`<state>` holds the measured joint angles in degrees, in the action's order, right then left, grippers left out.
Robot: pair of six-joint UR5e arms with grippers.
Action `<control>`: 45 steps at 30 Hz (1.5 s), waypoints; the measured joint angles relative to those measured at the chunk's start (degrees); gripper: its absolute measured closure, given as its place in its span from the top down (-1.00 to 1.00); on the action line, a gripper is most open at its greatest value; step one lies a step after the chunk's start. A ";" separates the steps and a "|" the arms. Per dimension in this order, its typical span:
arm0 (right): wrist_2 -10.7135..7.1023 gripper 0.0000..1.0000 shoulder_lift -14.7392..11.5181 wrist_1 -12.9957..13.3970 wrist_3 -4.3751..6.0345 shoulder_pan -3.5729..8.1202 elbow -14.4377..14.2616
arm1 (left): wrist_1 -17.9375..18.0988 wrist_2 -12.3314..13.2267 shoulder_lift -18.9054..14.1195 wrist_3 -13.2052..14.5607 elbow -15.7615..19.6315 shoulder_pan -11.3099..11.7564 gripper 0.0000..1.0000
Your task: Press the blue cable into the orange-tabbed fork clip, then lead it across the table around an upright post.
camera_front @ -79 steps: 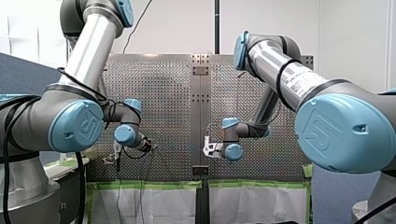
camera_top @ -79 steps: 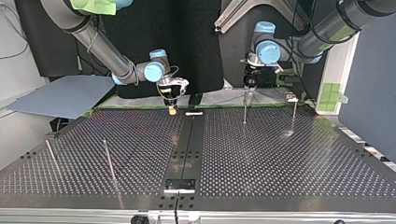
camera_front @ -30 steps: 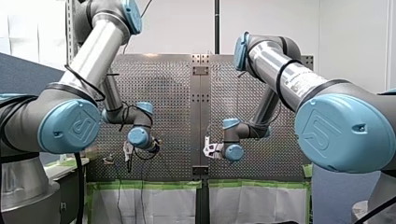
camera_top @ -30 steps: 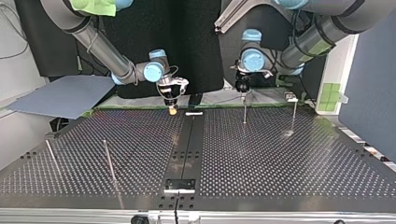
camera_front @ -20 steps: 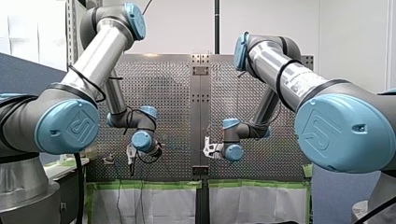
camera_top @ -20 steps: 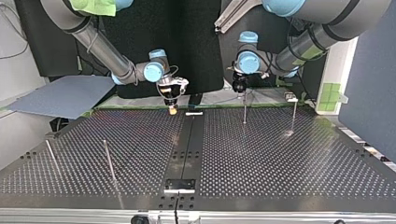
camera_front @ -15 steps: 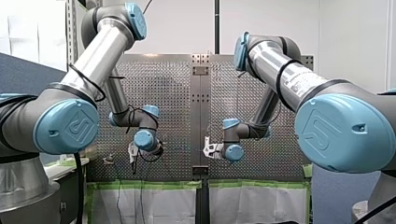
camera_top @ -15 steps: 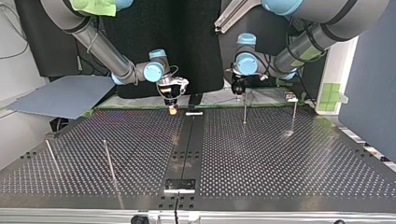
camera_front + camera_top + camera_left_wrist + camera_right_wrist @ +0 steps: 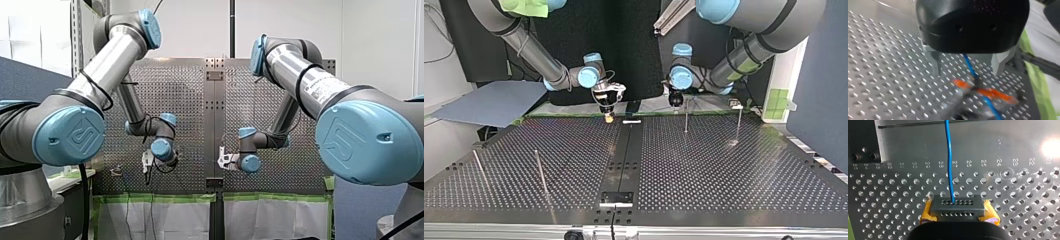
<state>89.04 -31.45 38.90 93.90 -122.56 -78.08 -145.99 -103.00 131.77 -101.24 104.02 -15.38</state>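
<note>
Blue cable [image 9: 948,157]: prob. limp, light; R gripper [image 9: 958,207] is pinching it; L gripper [image 9: 968,72] is hovering spread; grip nr clip [image 9: 984,91].

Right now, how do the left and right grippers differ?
Left gripper has bare metal fingers; right gripper has yellow pads. Left is open, blue cable passing loose between; right is shut on a dark block. Blue cable shows at both.

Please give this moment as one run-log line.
left pincer: open, orange-tabbed clip ahead | blue cable: between its fingers | right pincer: shut on dark block
</note>
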 joint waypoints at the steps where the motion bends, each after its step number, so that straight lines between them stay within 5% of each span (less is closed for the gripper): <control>1: 0.00 -1.00 0.01 0.01 -0.01 0.03 -0.01 | -0.46 -0.40 0.48 0.31 -0.17 -0.02 1.00; 21: -0.06 -1.00 0.15 0.05 -0.28 0.15 -0.01 | -5.30 -1.82 2.15 0.74 -8.78 -0.87 1.00; 32: -0.08 -1.00 0.18 -0.06 -0.39 0.17 0.02 | -5.67 -2.25 2.12 0.90 -9.63 -1.38 1.00; 40: -0.09 -1.00 0.20 -0.13 -0.44 0.18 0.01 | -7.01 -3.53 2.12 4.11 -9.64 -1.95 1.00; 42: -0.09 -1.00 0.20 -0.13 -0.45 0.19 0.00 | -7.08 -3.67 2.12 5.01 -9.64 -2.10 0.88; 44: -0.08 -1.00 0.20 -0.13 -0.45 0.18 0.01 | -7.10 -3.75 2.12 5.73 -9.64 -2.24 0.48; 45: -0.09 -1.00 0.20 -0.13 -0.46 0.19 0.00 | -7.08 -3.78 2.12 6.18 -9.64 -2.31 0.48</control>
<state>88.95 -31.25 38.77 93.45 -122.37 -78.08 -153.07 -106.78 133.89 -95.06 94.38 -17.69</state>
